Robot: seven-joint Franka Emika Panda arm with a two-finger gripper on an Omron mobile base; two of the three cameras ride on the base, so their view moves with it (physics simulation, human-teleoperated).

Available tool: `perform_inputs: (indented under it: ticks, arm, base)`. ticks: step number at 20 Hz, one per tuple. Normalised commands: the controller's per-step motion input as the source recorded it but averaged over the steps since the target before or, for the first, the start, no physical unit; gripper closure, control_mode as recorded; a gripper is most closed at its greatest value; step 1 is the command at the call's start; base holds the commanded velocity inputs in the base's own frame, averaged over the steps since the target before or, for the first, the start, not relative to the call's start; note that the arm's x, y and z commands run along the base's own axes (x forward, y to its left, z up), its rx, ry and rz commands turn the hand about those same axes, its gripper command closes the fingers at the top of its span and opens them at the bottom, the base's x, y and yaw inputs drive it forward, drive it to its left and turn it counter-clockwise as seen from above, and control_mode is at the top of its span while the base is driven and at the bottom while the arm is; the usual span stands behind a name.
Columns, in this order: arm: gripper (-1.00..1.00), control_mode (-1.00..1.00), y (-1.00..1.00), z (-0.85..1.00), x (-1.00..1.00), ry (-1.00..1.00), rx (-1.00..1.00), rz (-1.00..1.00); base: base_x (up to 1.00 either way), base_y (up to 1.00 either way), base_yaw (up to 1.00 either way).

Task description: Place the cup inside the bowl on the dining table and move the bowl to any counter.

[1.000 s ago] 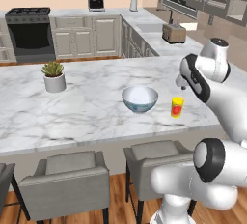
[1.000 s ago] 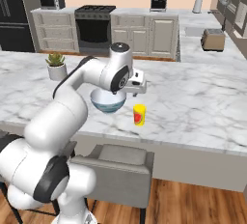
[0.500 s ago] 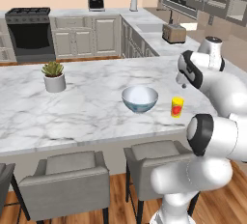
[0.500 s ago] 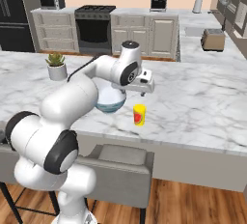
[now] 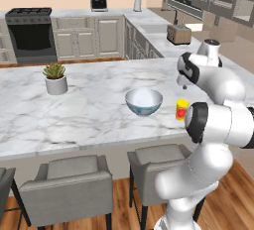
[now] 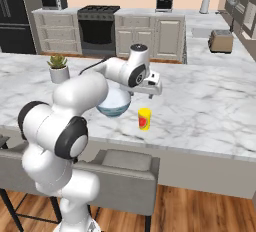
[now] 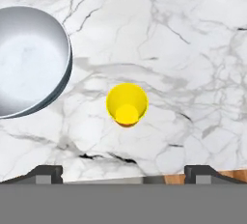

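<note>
Cup [image 7: 127,104] stands upright on the table [image 5: 89,110], near its front edge, and I see straight down into its yellow mouth from the hand camera. The bowl [image 7: 26,61] sits just beside it, apart and empty, white inside. My gripper [image 6: 153,84] hangs above the cup with the jaws spread wide, and I hold nothing. From the left base camera the cup [image 5: 182,110] shows its red patch, with the bowl [image 5: 144,101] beside it. Farther off on the slab a potted plant [image 5: 55,78] stands well apart. Behind, a toaster [image 5: 179,34] rests on the counter [image 5: 163,38].
</note>
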Motion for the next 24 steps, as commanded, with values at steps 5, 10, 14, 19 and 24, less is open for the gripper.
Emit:
perform_inputs:
  ticks: [5,10,14,19,24]
  arm:
    - [-1.00,-1.00,-0.10,-0.33,0.43,0.01,0.00,-0.01]
    - [-1.00,-1.00,-0.18,-0.24,0.43,0.01,0.00,0.00]
    - [-1.00,-1.00,-0.13,0.00,0.19,0.00,0.00,0.00]
    - [-1.00,-1.00,-0.09,-0.17,0.06,0.00,0.00,0.00]
    - [-1.00,-1.00,-0.08,-0.28,0.05,0.01,0.00,0.00]
  base:
    - [0.00,0.00,0.00]
    - [0.00,0.00,0.00]
    - [0.00,0.00,0.00]
    - [0.00,0.00,0.00]
    - [0.00,0.00,0.00]
